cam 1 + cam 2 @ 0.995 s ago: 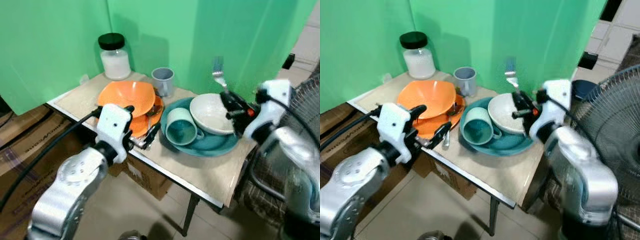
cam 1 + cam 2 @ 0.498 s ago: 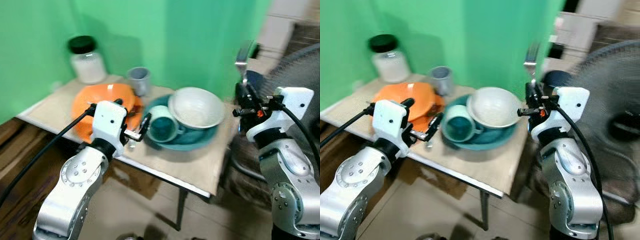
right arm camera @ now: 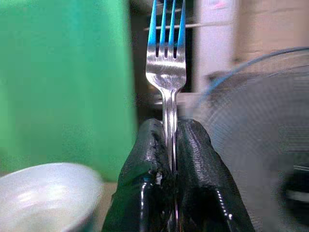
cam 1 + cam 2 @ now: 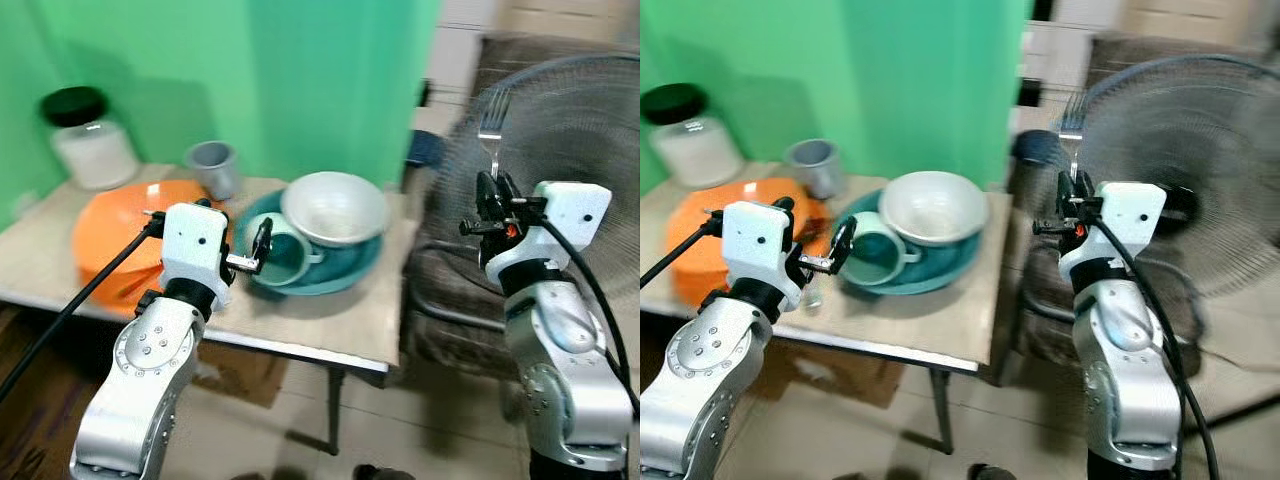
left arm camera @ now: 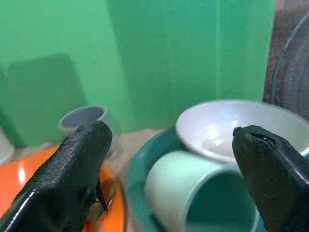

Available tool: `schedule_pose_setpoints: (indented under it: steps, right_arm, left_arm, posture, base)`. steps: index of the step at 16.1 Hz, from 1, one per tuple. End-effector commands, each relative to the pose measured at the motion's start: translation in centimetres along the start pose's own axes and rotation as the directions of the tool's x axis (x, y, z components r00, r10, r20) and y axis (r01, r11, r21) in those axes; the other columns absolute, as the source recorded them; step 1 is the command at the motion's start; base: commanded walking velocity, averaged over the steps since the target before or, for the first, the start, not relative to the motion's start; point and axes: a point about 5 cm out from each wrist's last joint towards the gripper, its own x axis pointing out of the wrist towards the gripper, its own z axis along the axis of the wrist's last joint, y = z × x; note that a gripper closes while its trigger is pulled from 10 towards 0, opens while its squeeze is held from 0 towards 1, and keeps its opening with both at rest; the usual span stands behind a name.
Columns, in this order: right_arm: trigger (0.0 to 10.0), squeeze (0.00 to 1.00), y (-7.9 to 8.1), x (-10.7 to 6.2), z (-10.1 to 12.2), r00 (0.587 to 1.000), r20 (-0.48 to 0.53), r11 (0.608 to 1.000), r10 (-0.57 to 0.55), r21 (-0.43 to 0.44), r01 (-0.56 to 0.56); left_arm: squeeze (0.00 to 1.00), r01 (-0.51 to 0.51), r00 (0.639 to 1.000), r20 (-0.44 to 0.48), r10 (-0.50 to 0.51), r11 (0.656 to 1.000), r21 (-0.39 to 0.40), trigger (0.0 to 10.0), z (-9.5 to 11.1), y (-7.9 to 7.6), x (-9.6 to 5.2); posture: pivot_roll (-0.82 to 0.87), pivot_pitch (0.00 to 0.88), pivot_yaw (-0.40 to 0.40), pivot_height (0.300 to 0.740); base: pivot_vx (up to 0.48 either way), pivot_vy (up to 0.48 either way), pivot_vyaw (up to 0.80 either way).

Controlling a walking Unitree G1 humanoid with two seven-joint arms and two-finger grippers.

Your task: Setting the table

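Right wrist view shows the right claw (image 3: 172,159) clamped on a silver metal fork (image 3: 166,67), tines straight up. The beige desk (image 4: 330,330) lies to this claw's left. The left claw (image 5: 181,166), fingers apart, hovers nearer it, facing the pale green mug (image 5: 195,195).

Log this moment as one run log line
right gripper: shut on fork, tines up, beside table | left gripper: open, facing teal mug | fan behind

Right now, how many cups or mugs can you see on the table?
2. A grey cup stands at the back by the green backdrop; a teal mug lies on its side on the teal plate, beside the white bowl. Others may be hidden.
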Motion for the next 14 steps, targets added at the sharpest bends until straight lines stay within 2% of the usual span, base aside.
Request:
schedule_pose_setpoints:
  steps: [1, 2, 3, 6, 7, 8, 10, 11, 12, 14]
  right_arm:
    - [10.0, 0.0, 0.0, 0.4, 0.8, 0.994, 0.082, 0.997, -0.076, -0.023, 0.078]
    - [10.0, 0.0, 0.1, 0.5, 0.9, 0.989, 0.108, 0.994, -0.098, -0.032, 0.102]
    - [10.0, 0.0, 0.4, 0.6, 1.0, 0.987, 0.129, 0.994, -0.097, -0.038, 0.102]
    - [10.0, 0.0, 0.6, 0.6, 1.0, 0.983, 0.159, 0.994, -0.096, -0.038, 0.103]
    - [10.0, 0.0, 0.9, 0.6, 0.7, 0.987, 0.14, 0.997, -0.073, -0.008, 0.075]
    - [10.0, 0.0, 1.4, 0.5, 0.1, 0.997, 0.076, 1.0, 0.007, 0.018, -0.008]
    - [10.0, 0.0, 1.4, 0.0, -0.6, 0.997, 0.01, 0.996, 0.073, 0.054, -0.073]
    - [10.0, 0.0, 1.3, 0.0, -0.6, 0.996, 0.016, 0.996, 0.083, 0.018, -0.084]
    - [10.0, 0.0, 1.3, -0.1, -0.9, 0.995, -0.013, 0.993, 0.101, 0.058, -0.1]
    - [10.0, 0.0, 1.4, 0.0, -0.7, 0.994, 0.003, 0.991, 0.111, 0.072, -0.111]
  left_arm:
    - [0.0, -0.065, 0.997, 0.042, 0.065, 0.998, 0.008, 10.0, 0.3, 0.5, 0.2]
    - [0.0, -0.074, 0.996, 0.046, 0.074, 0.997, 0.007, 10.0, 0.3, 0.5, 0.3]
    - [0.0, -0.093, 0.992, 0.087, 0.093, 0.996, -0.002, 10.0, 0.7, 0.6, 0.3]
    - [0.0, -0.142, 0.985, 0.101, 0.142, 0.99, -0.003, 10.0, 0.9, 1.3, 0.3]
    - [0.0, -0.092, 0.993, 0.071, 0.093, 0.996, -0.016, 10.0, 0.8, 1.1, 0.4]
    - [0.0, -0.061, 0.996, 0.072, 0.061, 0.998, 0.002, 10.0, 0.8, 1.1, 0.3]
    - [0.0, -0.061, 0.997, 0.052, 0.061, 0.998, -0.001, 10.0, 0.2, 1.2, 0.1]
    - [0.0, -0.066, 0.997, 0.049, 0.066, 0.998, -0.003, 10.0, 0.1, 1.3, 0.1]
    - [0.0, -0.08, 0.996, 0.044, 0.08, 0.997, -0.005, 10.0, 0.0, 1.5, 0.0]
    - [0.0, -0.073, 0.997, 0.036, 0.073, 0.997, -0.008, 10.0, -0.1, 1.6, 0.0]
  posture:
    - [0.07, 0.0, 0.017, 0.74]
    - [0.07, 0.0, 0.017, 0.74]
    - [0.07, 0.0, 0.018, 0.74]
    - [0.07, 0.0, 0.02, 0.74]
    - [0.07, 0.0, 0.021, 0.74]
    - [0.07, 0.0, 0.021, 0.74]
    - [0.07, 0.0, 0.021, 0.74]
    - [0.07, 0.0, 0.021, 0.74]
    - [0.07, 0.0, 0.018, 0.74]
    - [0.08, 0.0, 0.013, 0.74]
  base:
    - [0.0, 0.0, -0.8]
    - [0.0, 0.0, -0.8]
    - [0.0, 0.0, -0.8]
    - [0.0, 0.0, -0.8]
    - [0.0, 0.0, -0.8]
    - [0.0, 0.0, -0.8]
    - [0.0, 0.0, -0.8]
    - [0.0, 0.0, -0.8]
    - [0.0, 0.0, -0.8]
    - [0.0, 0.0, -0.8]
